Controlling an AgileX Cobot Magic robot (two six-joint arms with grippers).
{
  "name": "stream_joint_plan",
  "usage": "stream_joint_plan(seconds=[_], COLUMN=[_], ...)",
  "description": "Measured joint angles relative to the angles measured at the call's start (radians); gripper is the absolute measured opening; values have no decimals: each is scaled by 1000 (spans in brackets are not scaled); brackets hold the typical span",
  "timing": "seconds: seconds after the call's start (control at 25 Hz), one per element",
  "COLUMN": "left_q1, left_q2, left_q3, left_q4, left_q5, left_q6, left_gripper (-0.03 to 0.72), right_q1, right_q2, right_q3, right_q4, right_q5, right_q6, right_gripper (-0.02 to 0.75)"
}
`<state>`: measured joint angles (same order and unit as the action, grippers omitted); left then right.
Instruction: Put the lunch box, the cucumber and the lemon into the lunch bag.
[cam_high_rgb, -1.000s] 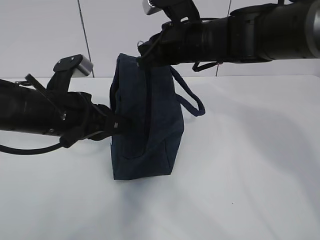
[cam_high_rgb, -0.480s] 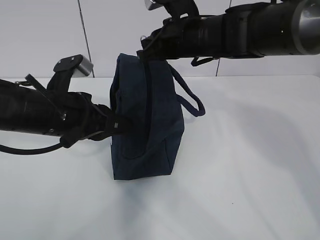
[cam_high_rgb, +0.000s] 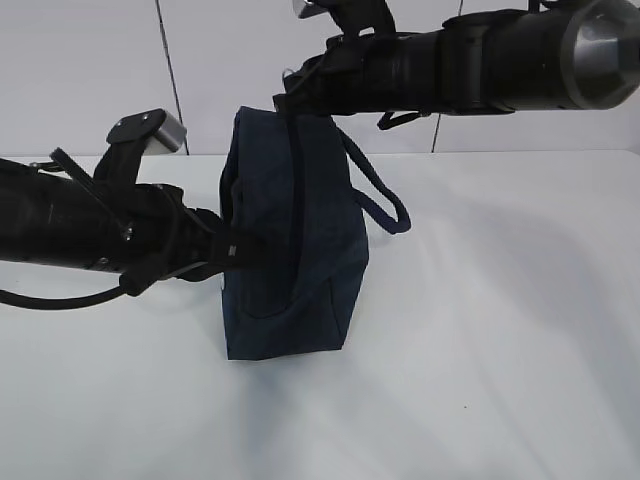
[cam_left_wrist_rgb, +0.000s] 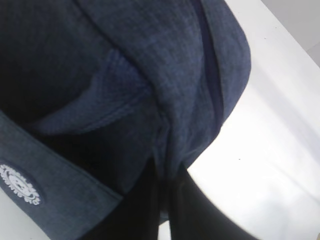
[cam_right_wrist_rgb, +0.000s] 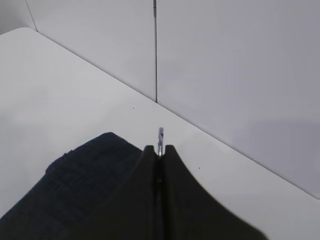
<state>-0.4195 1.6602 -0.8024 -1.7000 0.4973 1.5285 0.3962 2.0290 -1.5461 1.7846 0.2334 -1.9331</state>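
The dark navy lunch bag (cam_high_rgb: 290, 250) stands upright on the white table, its zipper running down the side that faces the camera. My left gripper (cam_high_rgb: 240, 252) is shut on a fold of the bag's fabric (cam_left_wrist_rgb: 167, 150) at its left side, beside the white round emblem (cam_left_wrist_rgb: 19, 184). My right gripper (cam_high_rgb: 287, 100) is at the bag's top corner. In the right wrist view that gripper (cam_right_wrist_rgb: 159, 149) is shut on the silver zipper pull (cam_right_wrist_rgb: 160, 135), which pokes out past the fingertips. The lunch box, the cucumber and the lemon are out of view.
A strap handle (cam_high_rgb: 385, 200) loops out from the bag's right side. The white table (cam_high_rgb: 500, 330) stretches to the right and front of the bag. A pale wall (cam_right_wrist_rgb: 225, 75) rises just behind the table's back edge.
My right arm has shifted slightly at the bag's top corner, still holding the pull. The left arm and the bag have stayed put.
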Motion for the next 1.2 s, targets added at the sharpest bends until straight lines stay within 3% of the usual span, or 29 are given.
stream_joint_plan(seconds=[0.6,0.96,1.2], left_q1=[0,0,-4], left_q2=[0,0,0], left_q3=[0,-4,-6], left_q4=[0,0,0], left_q5=[0,-62,-167], left_q6=[0,0,0], left_gripper=[-5,-5,-5], right_q1=[-24,-86,-92], right_q2=[89,93,93], right_q3=[-101,-101,-103], right_q4=[0,-2,-98], right_q5=[19,93,106], right_q6=[2,15,44], right_gripper=[8,8,8])
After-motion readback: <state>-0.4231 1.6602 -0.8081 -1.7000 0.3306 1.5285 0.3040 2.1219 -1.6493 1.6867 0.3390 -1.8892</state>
